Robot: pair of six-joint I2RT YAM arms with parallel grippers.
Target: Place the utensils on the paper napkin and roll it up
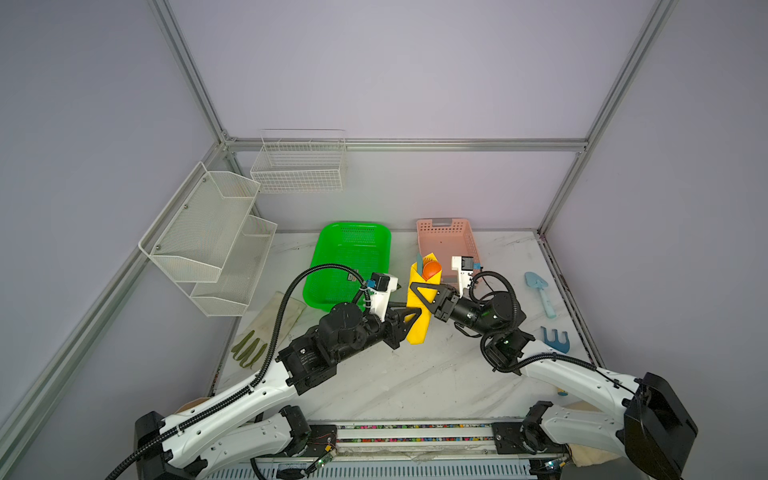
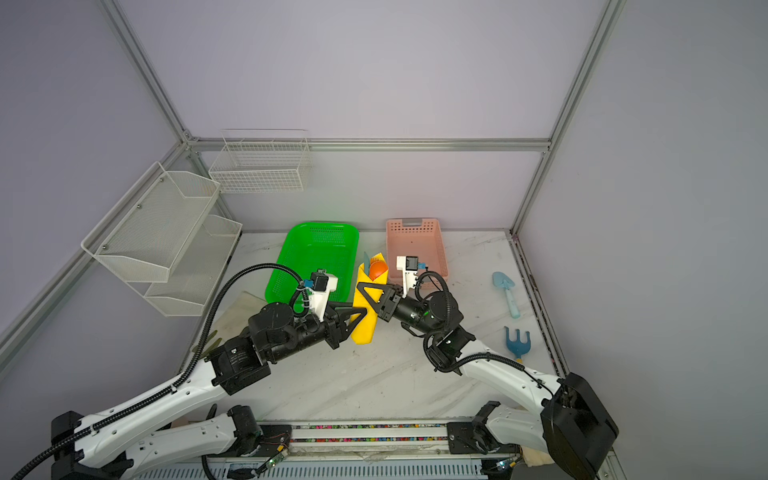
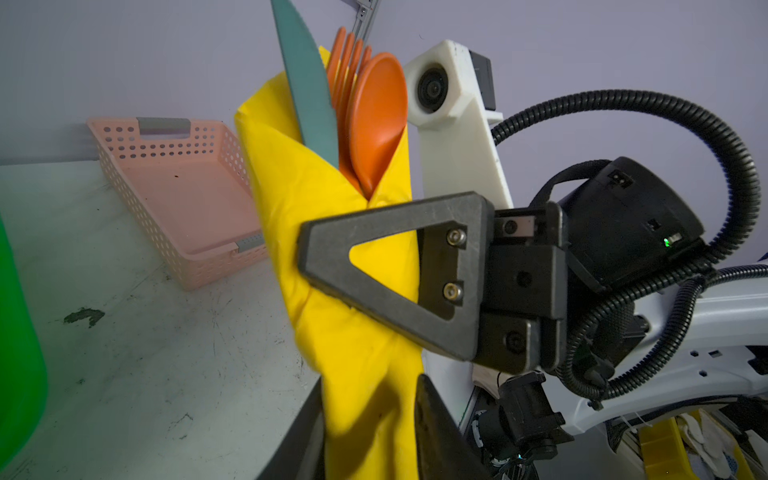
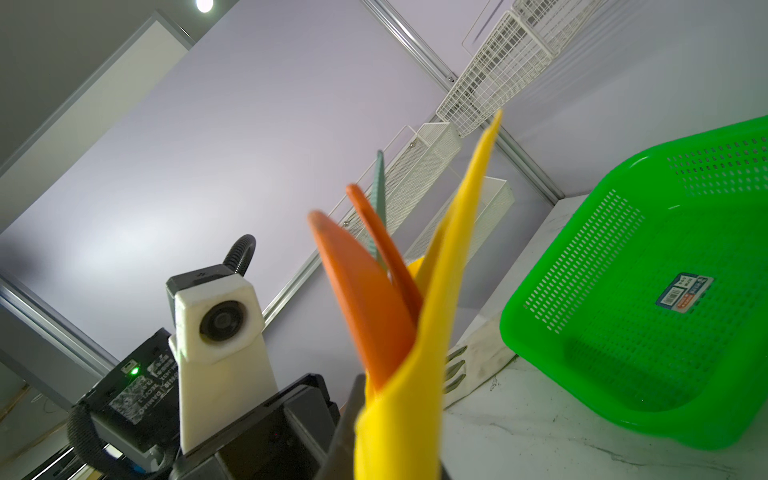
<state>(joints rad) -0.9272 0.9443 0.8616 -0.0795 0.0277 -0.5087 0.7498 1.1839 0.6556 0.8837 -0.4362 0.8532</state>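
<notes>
Finishing the roll.
The right gripper (image 1: 415, 289) pinches the paper napkin (image 1: 419, 334) round the utensils (image 1: 431, 269); left gripper (image 1: 413, 313), bite unclear; next, snug the tail.

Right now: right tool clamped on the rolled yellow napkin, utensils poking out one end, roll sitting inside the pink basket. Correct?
Not inside. The left wrist view shows the pink basket empty and the paper napkin roll outside it. The rest stands: right tool clamped on the roll, utensils poking out one end.

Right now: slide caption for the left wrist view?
Rolled yellow napkin clamped in the right gripper, utensils poking out its open end.
</notes>
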